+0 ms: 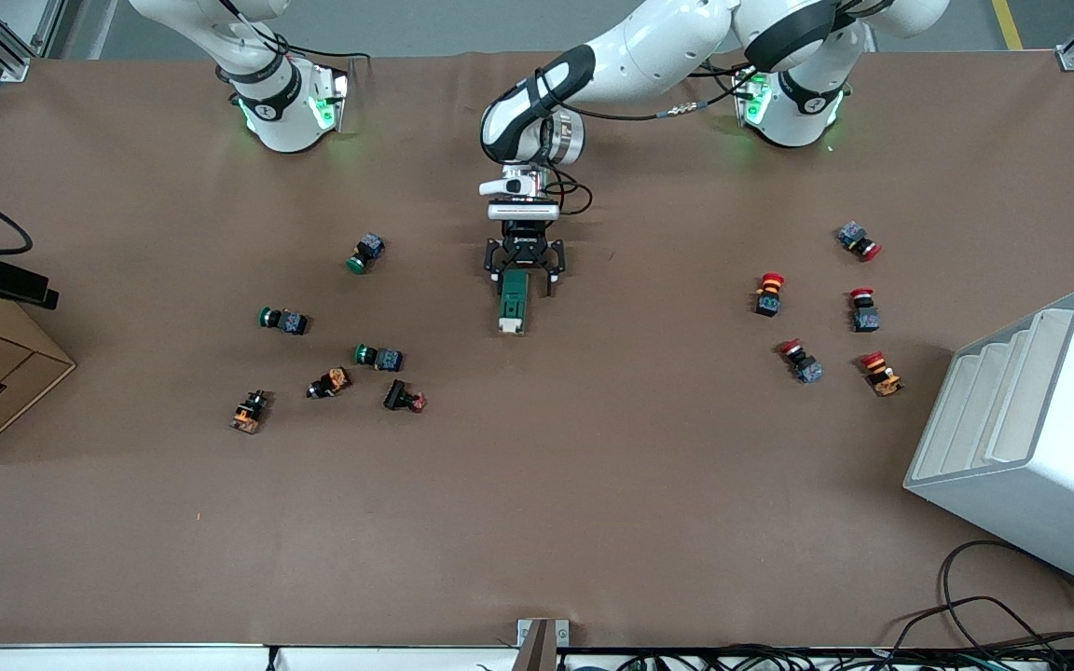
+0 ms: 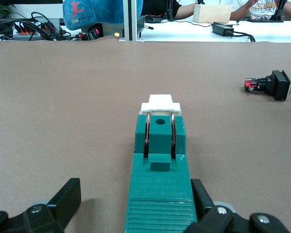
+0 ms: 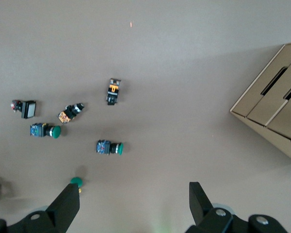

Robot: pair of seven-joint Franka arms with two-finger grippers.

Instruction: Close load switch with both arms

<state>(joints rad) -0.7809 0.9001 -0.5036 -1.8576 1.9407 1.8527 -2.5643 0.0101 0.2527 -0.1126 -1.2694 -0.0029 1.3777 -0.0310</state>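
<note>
Load switch point(image 1: 513, 303) lies flat near the middle of the brown desk point(image 1: 537, 522), its long axis pointing toward the front camera and its white lever piece point(image 1: 508, 325) at the nearer end. The left pincer point(image 1: 525, 277) is down at the end farther from that camera, one finger on each long side. In the left wrist view one finger point(image 2: 203, 201) seems to touch the green body point(image 2: 159, 194) while the other finger point(image 2: 63, 201) stands well clear, so the pincer is apart, not clamped. Judging by this pose, it means to steady the block by its body and leave the lever end free for the second arm.

The right pincer point(image 3: 134, 204) is at the left edge of the front view; its own camera shows it apart and empty, held high over the desk toward the right arm's end, apparently waiting.

Only the left wrist view reveals the lever point(image 2: 160, 105), 2 metal rings and a round hole up close. The right wrist view shows the cardboard box point(image 3: 274, 99) near the scattered green-capped push buttons point(image 3: 109, 147), looking straight down.
</note>
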